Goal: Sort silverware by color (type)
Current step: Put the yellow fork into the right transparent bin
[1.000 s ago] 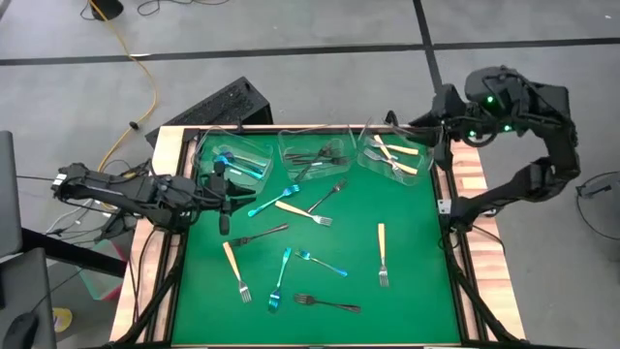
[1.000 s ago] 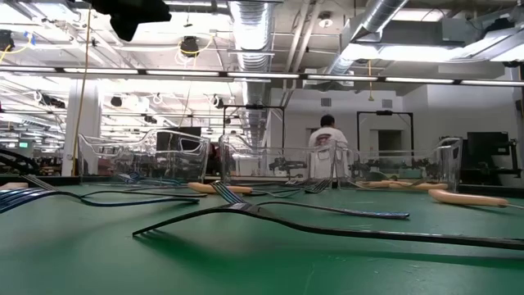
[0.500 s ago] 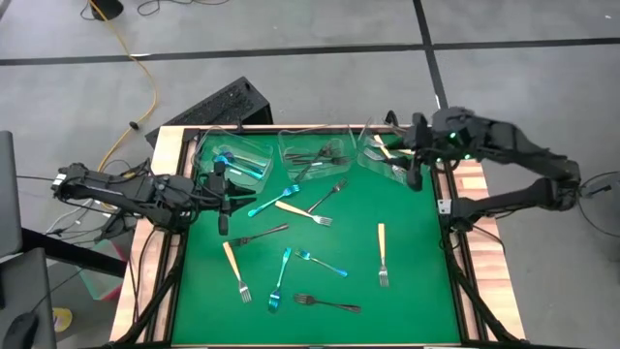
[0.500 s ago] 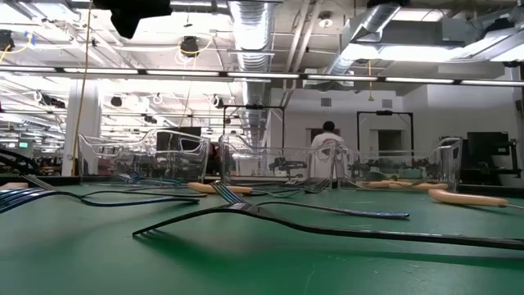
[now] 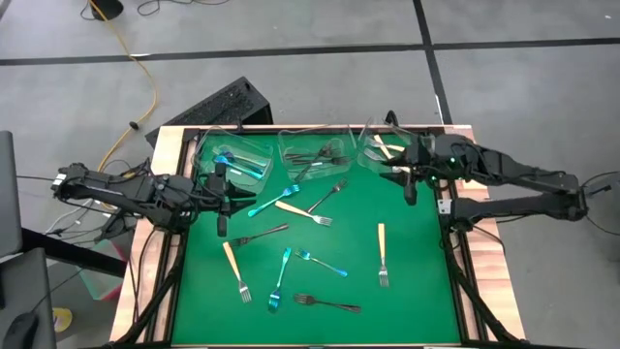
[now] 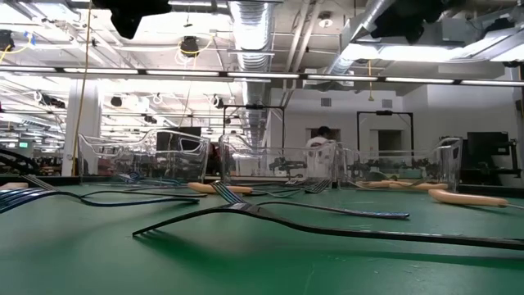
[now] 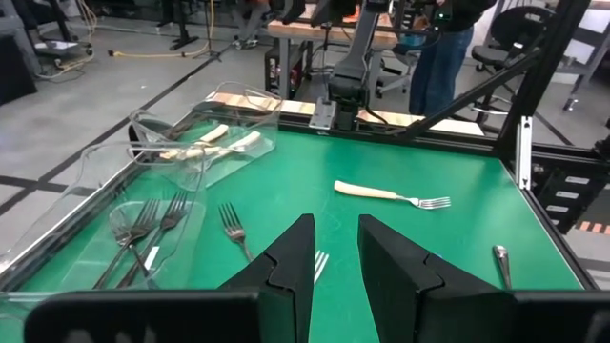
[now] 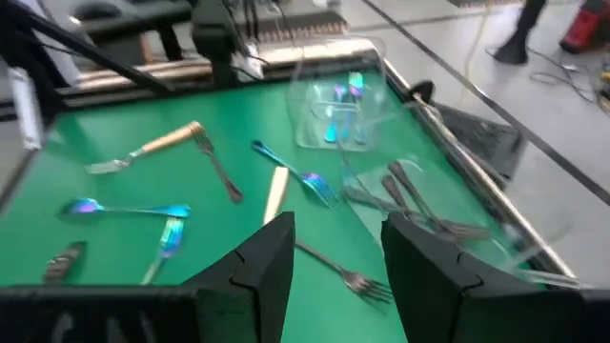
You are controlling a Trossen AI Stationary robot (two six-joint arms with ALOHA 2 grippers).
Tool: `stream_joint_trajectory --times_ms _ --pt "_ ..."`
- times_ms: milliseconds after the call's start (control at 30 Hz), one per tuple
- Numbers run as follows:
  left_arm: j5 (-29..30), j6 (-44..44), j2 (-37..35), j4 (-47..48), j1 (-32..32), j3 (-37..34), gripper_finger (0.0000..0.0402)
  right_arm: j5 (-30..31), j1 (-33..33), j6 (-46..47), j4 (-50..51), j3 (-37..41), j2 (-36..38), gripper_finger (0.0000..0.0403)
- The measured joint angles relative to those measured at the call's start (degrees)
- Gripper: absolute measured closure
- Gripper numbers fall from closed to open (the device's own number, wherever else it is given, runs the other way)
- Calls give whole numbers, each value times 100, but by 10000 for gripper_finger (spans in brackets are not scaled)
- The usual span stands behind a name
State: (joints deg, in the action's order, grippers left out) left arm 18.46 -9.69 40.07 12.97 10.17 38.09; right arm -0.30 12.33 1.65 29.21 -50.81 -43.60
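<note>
Likely light, stiff, slippery forks (image 5: 278,278) lying flat; best pinched across mid-handle. Left gripper (image 5: 224,223) and right gripper (image 5: 410,190) jaws parted, empty.

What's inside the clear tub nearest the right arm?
The clear plastic tub on the right holds cream-handled forks; at least three show. The right gripper hangs beside its corner, and glare hides whether more lie underneath.

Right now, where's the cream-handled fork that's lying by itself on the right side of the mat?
In the high view, the cream-handled fork lies alone on the green mat's right half, tines toward the near edge, right of the blue fork.
</note>
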Motion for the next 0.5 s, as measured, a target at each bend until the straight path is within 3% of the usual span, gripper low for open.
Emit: stream_joint_trajectory --times_ms 233,500 --pt "2 0 4 0 0 0 333 -389 3 249 -1364 973 471 223" --pt "-98 -15 4 2 -1 0 333 -420 3 527 -2637 1818 530 223"
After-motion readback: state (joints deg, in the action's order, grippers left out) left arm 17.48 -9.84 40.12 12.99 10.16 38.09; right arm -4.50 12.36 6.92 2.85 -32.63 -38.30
